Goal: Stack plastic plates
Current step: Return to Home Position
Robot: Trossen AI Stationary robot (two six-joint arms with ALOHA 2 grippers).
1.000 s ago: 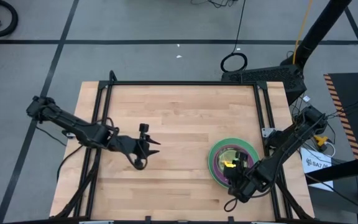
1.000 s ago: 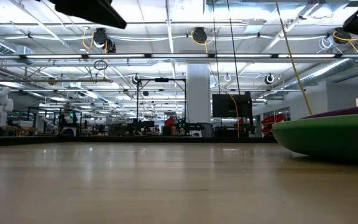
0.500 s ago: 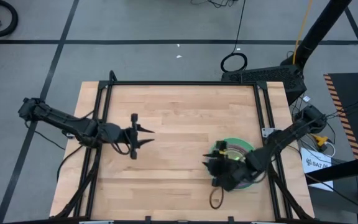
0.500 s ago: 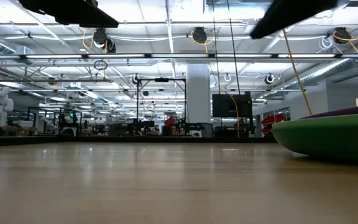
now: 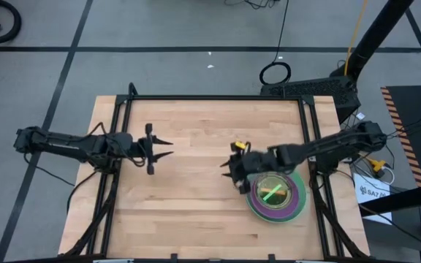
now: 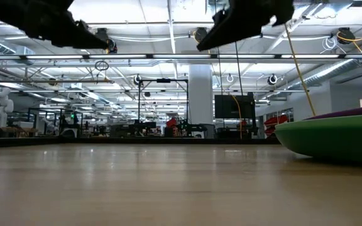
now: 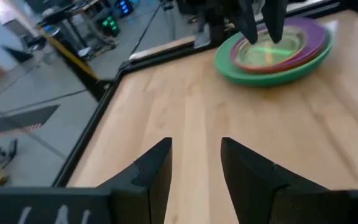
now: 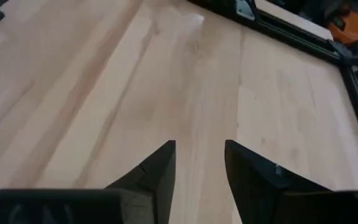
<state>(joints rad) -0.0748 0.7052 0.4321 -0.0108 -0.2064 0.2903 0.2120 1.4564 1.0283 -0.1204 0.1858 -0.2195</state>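
A stack of plastic plates [image 5: 276,197] rests on the wooden table at its right near part, and it also shows in the left wrist view [image 7: 272,53]. A dark green plate lies at the bottom, a purple one on it, and smaller translucent ones with a lime glow lie inside. In the low view the green bottom plate [image 6: 332,135] sits flat on the table. My right gripper [image 5: 227,172] hangs open above the table just left of the stack, holding nothing. My left gripper [image 5: 168,150] is open in the air over the table's left half, pointing toward the stack.
Bare wood [image 5: 196,124] lies between the two grippers and along the far side. A black metal frame [image 5: 214,97] runs round the table's edges. The right wrist view shows mostly bare table [image 8: 135,74] beyond the open fingers.
My right gripper has swung from the stack's near edge across the stack toward the table's left and far side, turning as it went; most of the stack now shows. My left gripper has drawn back toward the table's left and far side. The plates have stayed put.
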